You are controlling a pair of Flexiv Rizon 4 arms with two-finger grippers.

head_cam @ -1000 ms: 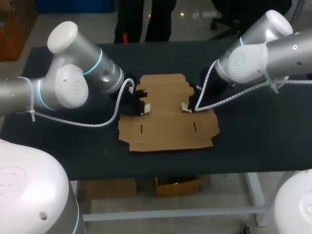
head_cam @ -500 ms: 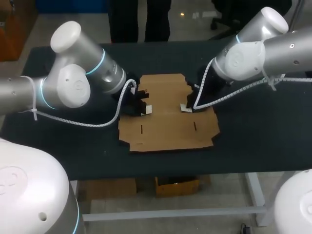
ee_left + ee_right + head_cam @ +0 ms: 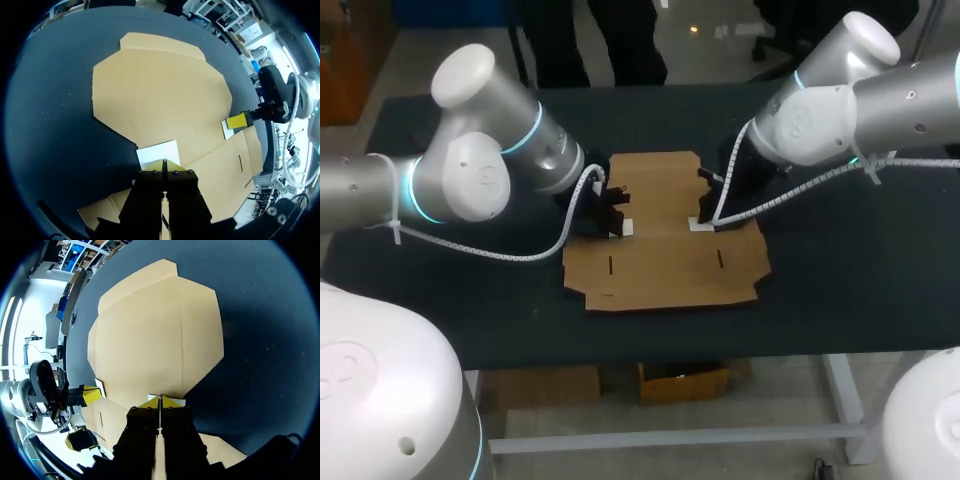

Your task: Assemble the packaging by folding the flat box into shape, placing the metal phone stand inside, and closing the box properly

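Left gripper [image 3: 164,164], two black fingers with yellow tips: we record the fingers drawn together to a thin slit, with nothing visibly clamped between them. The tips sit at the left side of the flat brown cardboard box [image 3: 665,240], in the notch where its far panel meets the wider part. A small white square patch [image 3: 157,152] lies directly ahead of them. We cannot tell whether the tips touch the cardboard or stand just above it.

Right gripper [image 3: 160,399], same build: its fingers are likewise closed to a hairline gap, and we see nothing held. The tips sit at the matching notch on the box's right side, opposite the left gripper, beside a second white patch [image 3: 698,225].

Box: it lies unfolded and flat on the black table [image 3: 840,270], about midway between the left and right edges. Its narrower far panel, with cut corners, points toward the far edge. The wider near panel carries two short slits [image 3: 610,265] and stops short of the near edge.

Left arm [image 3: 470,170]: silver, it enters over the table's left edge, trailing a white coiled cable.

Right arm [image 3: 840,110]: silver, it enters over the far right corner with a similar cable.
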